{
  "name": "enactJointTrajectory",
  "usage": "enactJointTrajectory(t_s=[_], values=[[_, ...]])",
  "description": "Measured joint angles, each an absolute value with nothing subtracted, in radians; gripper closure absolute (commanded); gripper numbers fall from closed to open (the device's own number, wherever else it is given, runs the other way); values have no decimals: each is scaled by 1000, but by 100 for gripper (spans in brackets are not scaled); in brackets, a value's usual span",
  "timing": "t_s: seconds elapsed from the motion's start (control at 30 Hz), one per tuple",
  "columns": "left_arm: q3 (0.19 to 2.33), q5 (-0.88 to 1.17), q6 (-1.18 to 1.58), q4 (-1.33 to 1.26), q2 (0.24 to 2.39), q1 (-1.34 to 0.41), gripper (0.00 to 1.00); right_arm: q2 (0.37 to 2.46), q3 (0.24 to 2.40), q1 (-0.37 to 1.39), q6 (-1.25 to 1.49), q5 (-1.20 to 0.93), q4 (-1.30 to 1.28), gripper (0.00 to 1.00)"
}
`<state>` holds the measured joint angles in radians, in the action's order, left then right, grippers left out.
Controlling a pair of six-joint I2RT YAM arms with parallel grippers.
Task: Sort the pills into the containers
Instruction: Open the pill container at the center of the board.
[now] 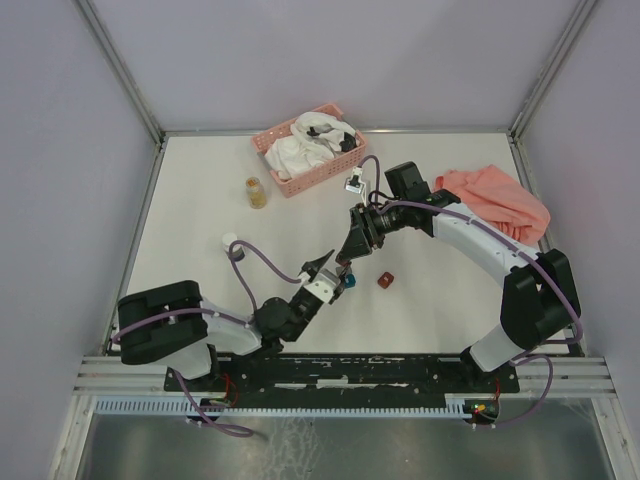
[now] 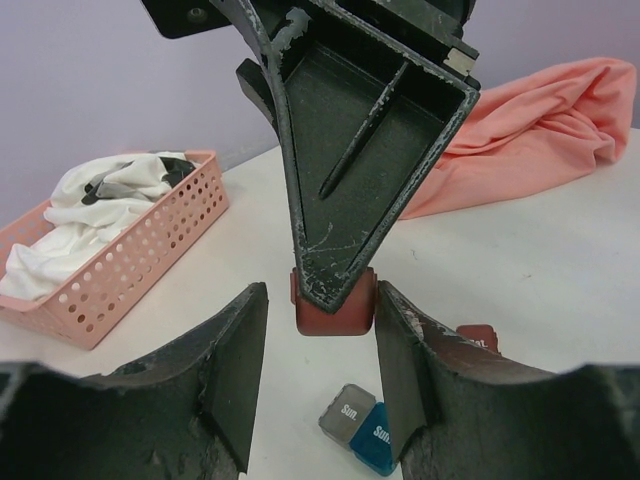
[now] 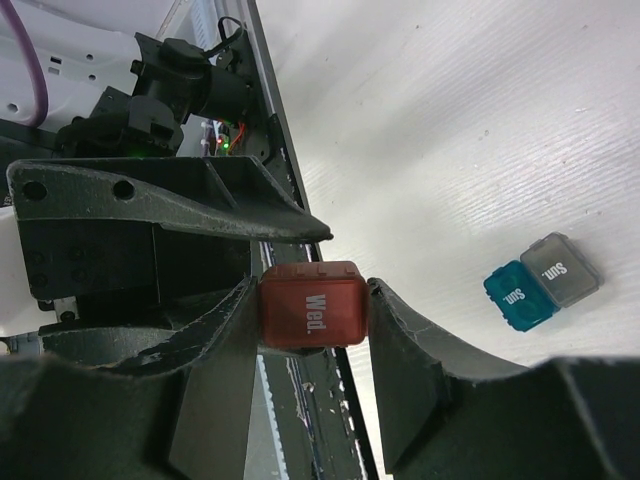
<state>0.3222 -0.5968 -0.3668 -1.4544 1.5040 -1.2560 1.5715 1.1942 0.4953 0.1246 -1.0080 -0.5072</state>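
1. Pills (image 1: 257, 197) show as an amber mass inside a small clear jar (image 1: 256, 188), standing at the rear left of the white surface (image 1: 200, 290), just left of the pink slatted basket (image 1: 320, 178).
2. Two black-and-white arms reach in from the near edge and meet at mid-surface, the left arm (image 1: 230, 335) low and the right arm (image 1: 480, 245) arching over from the right side.
3. A salmon cloth (image 1: 497, 200) lies bunched at the rear right; a white cloth (image 1: 305, 145) fills the basket.
4. The right hand (image 3: 312, 300) is closed on a dark red box marked "Wed." (image 3: 310, 315), one finger against each side.
5. The left hand (image 2: 320, 298) stands half-spread astride that same box, a gap showing beside one of its fingers (image 2: 235, 370).
6. A second dark red box (image 1: 385, 281) sits on the surface just right of the two hands.
7. A teal box (image 3: 513, 296) and a grey box (image 3: 560, 268), both marked "Sun.", lie touching side by side on the surface near the hands.
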Motion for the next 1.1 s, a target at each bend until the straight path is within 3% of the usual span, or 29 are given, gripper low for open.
enactJointTrajectory(t_s=[0.1, 0.4, 0.77, 0.93, 1.1], values=[[326, -602, -365, -1454, 1509, -1258, 51, 1571, 1193, 495, 128, -1008, -506, 82], [328, -609, -353, -1456, 1511, -1262, 96, 1571, 1193, 495, 139, -1014, -483, 82], [251, -521, -329, -1423, 1382, -1253, 97, 1571, 1191, 495, 201, -1111, -461, 81], [220, -466, -323, -1380, 1312, -1247, 97, 1571, 1179, 495, 238, -1158, -445, 62], [191, -424, -320, -1342, 1251, -1243, 97, 1571, 1177, 495, 238, -1178, -450, 57]])
